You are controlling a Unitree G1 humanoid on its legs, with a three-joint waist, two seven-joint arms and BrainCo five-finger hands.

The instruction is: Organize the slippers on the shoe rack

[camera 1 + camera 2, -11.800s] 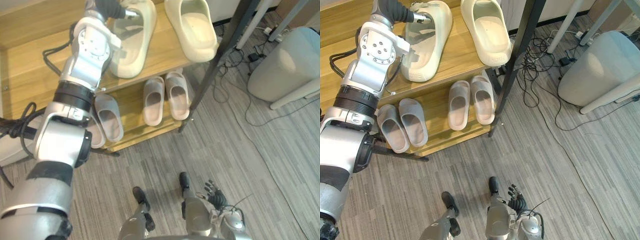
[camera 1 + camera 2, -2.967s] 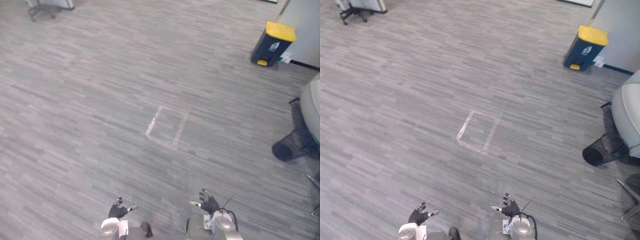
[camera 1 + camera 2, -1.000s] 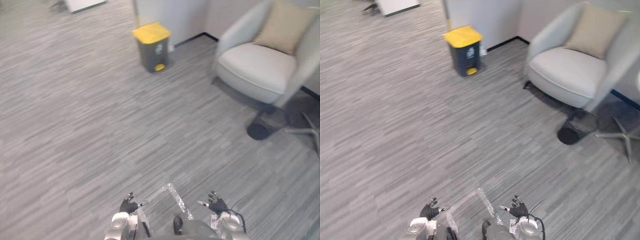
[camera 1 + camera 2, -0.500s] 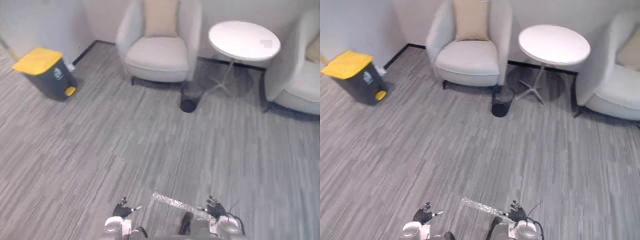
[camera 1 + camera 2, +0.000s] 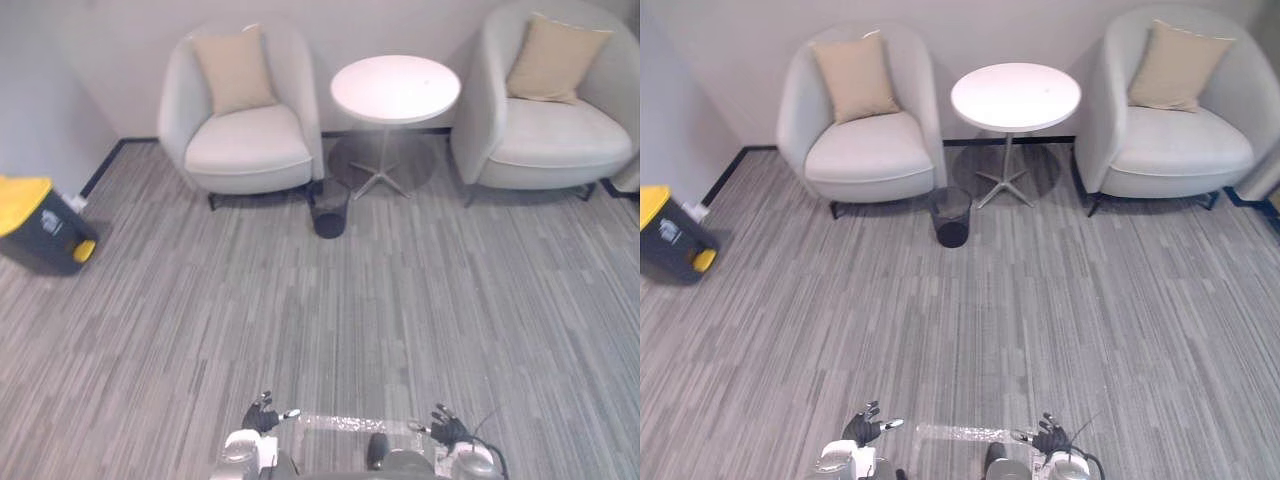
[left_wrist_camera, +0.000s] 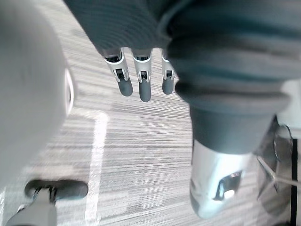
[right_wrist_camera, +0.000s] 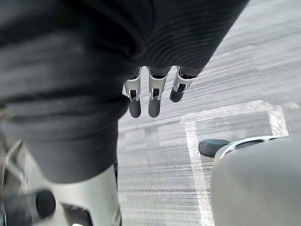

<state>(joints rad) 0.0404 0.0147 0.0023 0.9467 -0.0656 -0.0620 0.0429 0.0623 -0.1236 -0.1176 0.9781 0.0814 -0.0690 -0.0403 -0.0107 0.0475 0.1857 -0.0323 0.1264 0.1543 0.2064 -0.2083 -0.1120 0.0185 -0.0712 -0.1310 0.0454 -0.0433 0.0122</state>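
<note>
Floor: grey, fine streaks in lighter and darker bands. Pale tape outline at bottom centre.
Upper-left armchair and upper-right armchair: off-white.
Left cushion and right cushion: tan.
Round table: white.
Wastebasket: black.
Bin, left edge: dark grey, yellow lid.
Left robot hand and right robot hand: silver fingers, dark tips, dark ribbed covers.
</note>
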